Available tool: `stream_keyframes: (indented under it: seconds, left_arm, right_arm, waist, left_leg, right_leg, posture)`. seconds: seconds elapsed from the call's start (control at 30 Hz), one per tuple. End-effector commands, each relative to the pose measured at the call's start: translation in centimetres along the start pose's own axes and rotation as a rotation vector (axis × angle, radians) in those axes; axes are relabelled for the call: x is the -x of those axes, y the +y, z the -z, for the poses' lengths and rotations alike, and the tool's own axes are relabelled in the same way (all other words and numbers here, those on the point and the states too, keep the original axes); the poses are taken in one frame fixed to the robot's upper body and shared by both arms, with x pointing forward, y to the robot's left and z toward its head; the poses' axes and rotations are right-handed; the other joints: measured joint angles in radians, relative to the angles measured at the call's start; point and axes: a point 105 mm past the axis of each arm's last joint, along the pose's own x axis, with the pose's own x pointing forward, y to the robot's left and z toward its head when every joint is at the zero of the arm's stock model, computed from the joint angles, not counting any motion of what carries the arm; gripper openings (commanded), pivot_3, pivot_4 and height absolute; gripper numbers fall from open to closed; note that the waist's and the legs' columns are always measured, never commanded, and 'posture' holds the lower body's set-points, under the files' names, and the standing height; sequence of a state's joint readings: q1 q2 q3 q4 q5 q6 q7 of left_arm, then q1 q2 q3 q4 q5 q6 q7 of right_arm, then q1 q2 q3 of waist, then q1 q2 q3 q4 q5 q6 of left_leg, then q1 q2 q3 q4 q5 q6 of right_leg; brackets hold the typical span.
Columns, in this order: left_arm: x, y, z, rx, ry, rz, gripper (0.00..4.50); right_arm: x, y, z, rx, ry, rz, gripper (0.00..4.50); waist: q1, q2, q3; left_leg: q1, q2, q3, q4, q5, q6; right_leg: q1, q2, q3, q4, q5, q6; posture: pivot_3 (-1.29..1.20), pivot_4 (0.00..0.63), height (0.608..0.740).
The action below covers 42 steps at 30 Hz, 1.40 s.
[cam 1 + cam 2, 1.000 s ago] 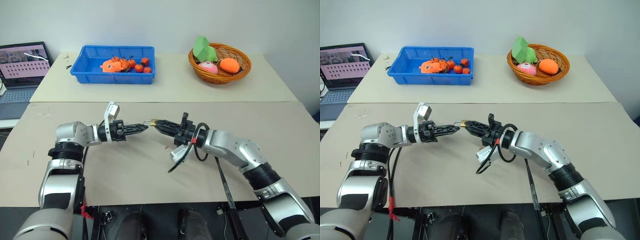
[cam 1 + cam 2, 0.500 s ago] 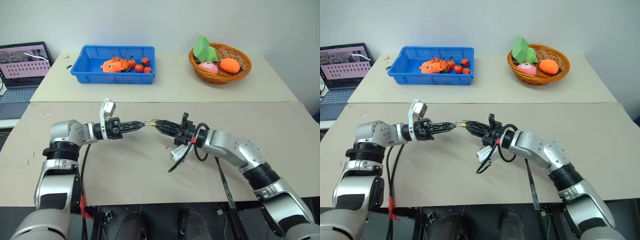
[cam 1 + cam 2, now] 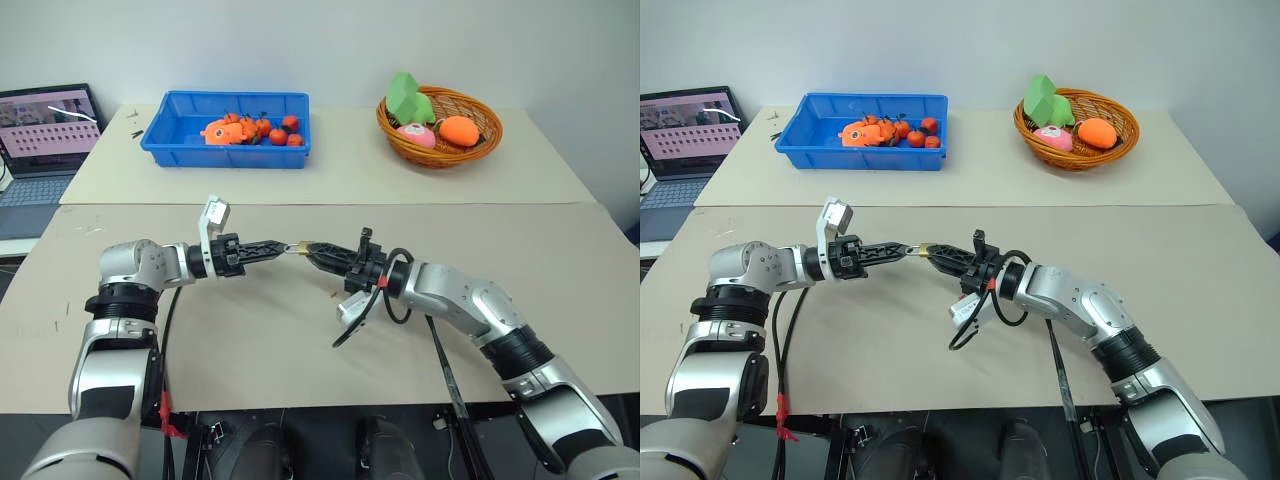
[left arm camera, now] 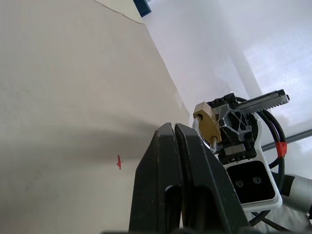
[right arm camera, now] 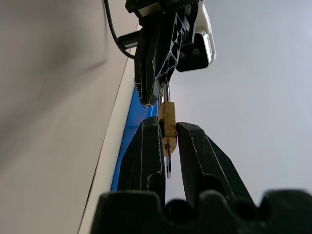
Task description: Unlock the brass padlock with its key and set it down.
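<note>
- I have both arms raised above the tabletop, their tips meeting near its middle.
- My right gripper is clamped on the brass padlock; in its wrist view the gold body sits pinched between the two black fingers, held clear of the surface.
- In the left wrist view I see the same padlock edge-on against the right gripper's frame, with a short silvery piece of it showing below the body.
- My left gripper has its fingers pressed together, pointing level toward the padlock, its tip right at the lock.
- A thin silvery piece comes out from between the left gripper's closed fingertips and runs into the end of the padlock. I take it for the padlock's shackle, though I cannot make out its shape.
- A small silvery ring hangs from the padlock's near end between my right fingers.
- A tiny red speck lies on the tabletop under the grippers.
</note>
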<state>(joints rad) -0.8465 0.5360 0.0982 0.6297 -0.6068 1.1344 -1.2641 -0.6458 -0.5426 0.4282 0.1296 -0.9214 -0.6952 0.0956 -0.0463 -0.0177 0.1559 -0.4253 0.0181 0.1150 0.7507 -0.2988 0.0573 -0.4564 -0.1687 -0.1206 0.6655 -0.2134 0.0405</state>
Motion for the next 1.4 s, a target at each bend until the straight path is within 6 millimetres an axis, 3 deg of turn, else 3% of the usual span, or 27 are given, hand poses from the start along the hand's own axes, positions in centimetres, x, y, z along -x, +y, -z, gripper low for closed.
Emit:
stream_keyframes:
  seconds: [0.03, 1.07, 1.4]
  left_arm:
    - [0.2, -0.7, -1.0, -0.029, -0.032, 0.023, 0.09]
    - [0.8, 0.2, -1.2, -0.034, -0.051, -0.043, 0.09]
    - [0.9, 0.3, -1.3, -0.038, -0.055, -0.056, 0.09]
  right_arm:
    - [-0.5, -1.3, 0.0, 0.019, -0.023, 0.047, 0.12]
    - [-1.4, 0.7, 0.9, -0.048, -0.013, -0.027, 0.12]
    - [-2.0, 0.5, 2.7, -0.063, 0.048, -0.026, 0.12]
  waist:
    - [0.000, 0.000, 0.000]
    - [-0.002, 0.000, 0.000]
    - [-0.003, 0.000, 0.000]
  left_leg:
    - [0.000, 0.000, 0.000, 0.000, 0.000, 0.000]
    - [0.000, 0.000, 0.000, 0.000, 0.000, 0.000]
    - [0.000, 0.000, 0.000, 0.000, 0.000, 0.000]
  right_leg:
    - [0.000, 0.000, 0.000, 0.000, 0.000, 0.000]
    - [0.000, 0.000, 0.000, 0.000, 0.000, 0.000]
    - [0.000, 0.000, 0.000, 0.000, 0.000, 0.000]
  posture:
    - [0.00, 0.150, 0.684]
    - [0.00, 0.150, 0.684]
    - [0.00, 0.150, 0.684]
